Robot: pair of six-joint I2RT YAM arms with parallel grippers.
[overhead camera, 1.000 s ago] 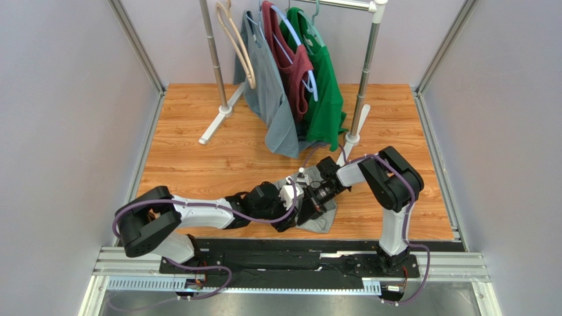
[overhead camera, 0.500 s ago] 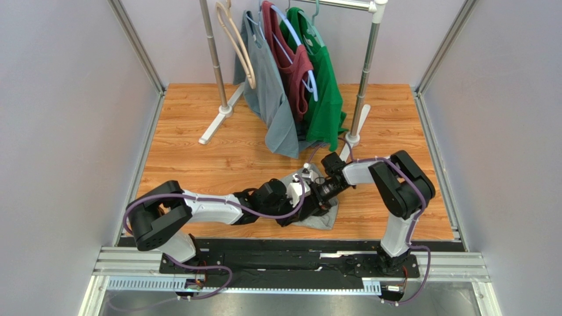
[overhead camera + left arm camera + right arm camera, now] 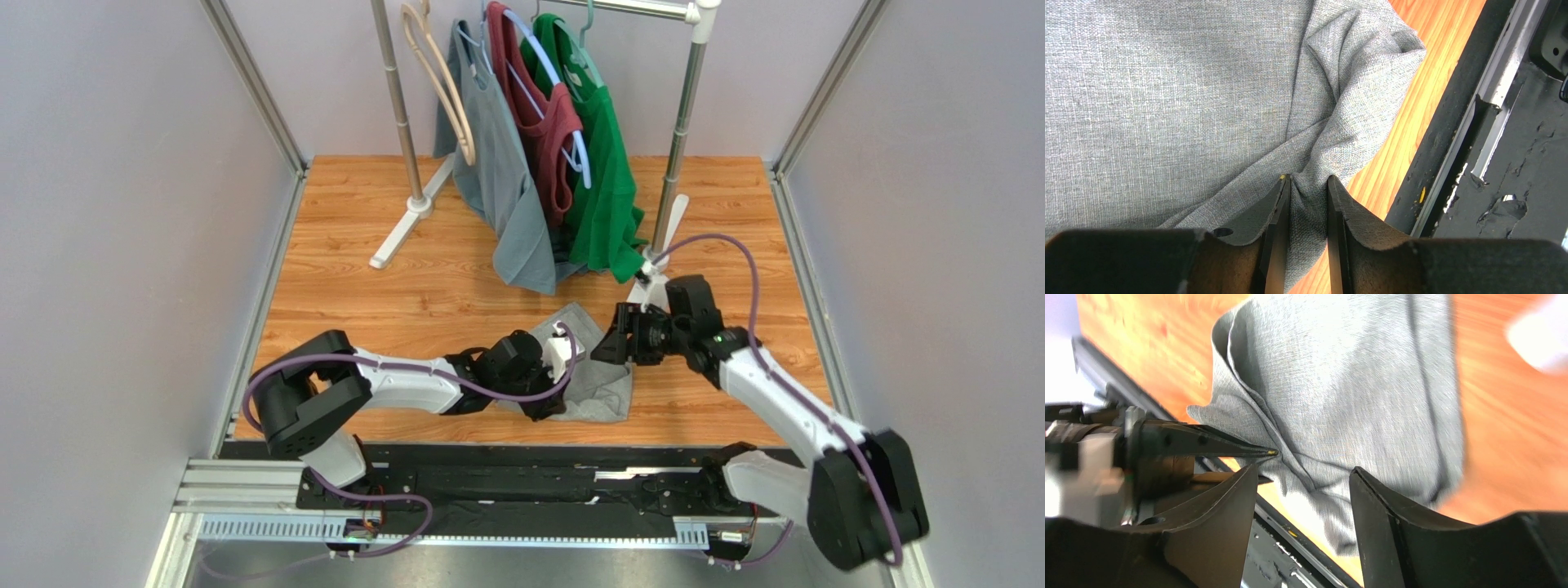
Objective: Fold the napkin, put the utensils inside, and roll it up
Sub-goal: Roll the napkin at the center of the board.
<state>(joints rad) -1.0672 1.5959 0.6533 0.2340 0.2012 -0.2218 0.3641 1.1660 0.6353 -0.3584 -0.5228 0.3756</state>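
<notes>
The grey napkin (image 3: 604, 386) lies crumpled on the wooden table near its front edge. My left gripper (image 3: 558, 377) reaches in from the left and is shut on a raised fold of the napkin (image 3: 1168, 92). In the left wrist view that gripper (image 3: 1309, 184) has cloth pinched between its fingers. My right gripper (image 3: 611, 347) hovers at the napkin's right edge, open, with nothing between its fingers. In the right wrist view the right gripper (image 3: 1304, 471) looks over the napkin (image 3: 1352, 373) toward the left gripper's fingers (image 3: 1229, 447). No utensils are in view.
A garment rack (image 3: 678, 135) stands at the back with a grey shirt (image 3: 497, 159), a maroon shirt (image 3: 546, 123) and a green shirt (image 3: 601, 172). Its white foot (image 3: 400, 230) rests on the table. The black base rail (image 3: 540, 472) runs along the near edge.
My right gripper opened, let go of the napkin and drew back to the right as its arm swung outward. My left gripper closed onto a fold of the cloth.
</notes>
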